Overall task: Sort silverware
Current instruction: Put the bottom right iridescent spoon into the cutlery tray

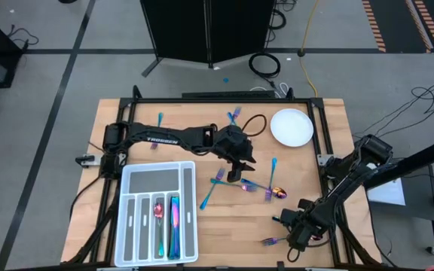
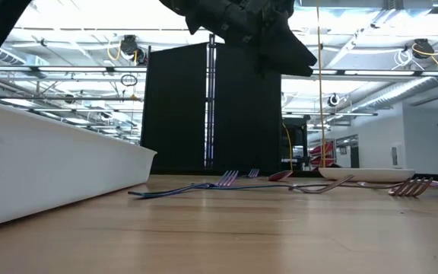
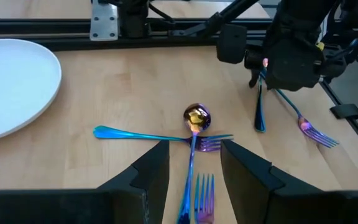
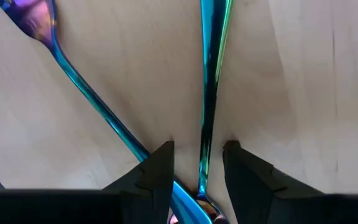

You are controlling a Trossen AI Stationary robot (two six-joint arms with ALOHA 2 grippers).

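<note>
Near table centre: left hand [image 1: 233, 175] hung over loose silverware, just off the tray's far right corner.
Left hand state: fingers [image 3: 151, 169] apart, nothing clamped; a spoon [image 3: 192, 149] handle and a fork [image 3: 204, 193] lay between them on the wood in the left wrist view.
Right hand: sat low near the table's near right corner [image 1: 296, 235], fingers [image 4: 157, 163] apart with a slim teal handle [image 4: 211, 81] running between them; not clamped on it as far as the right wrist view showed.
Second piece by right hand: another teal handle [image 4: 86, 93] lay slantwise beside the first, its purple end towards the view's corner.
Tray [image 1: 138, 226]: white, at the table's near left; three pieces [image 1: 166, 222] lay in its long slots.
Loose silverware: a fork [image 1: 211, 190] and a spoon [image 1: 277, 193] lay right of the tray towards the table's middle; a fork [image 1: 271, 242] lay near the near edge beside the right hand; one piece [image 1: 159, 119] lay towards the far left and a fork [image 1: 233, 115] near the far edge.
Plate [image 1: 291, 126]: white, round, near the far right corner, bare.
Low view: forks [image 2: 219, 181] and handles lay flat on the table [image 2: 219, 228], tray wall at one side.
</note>
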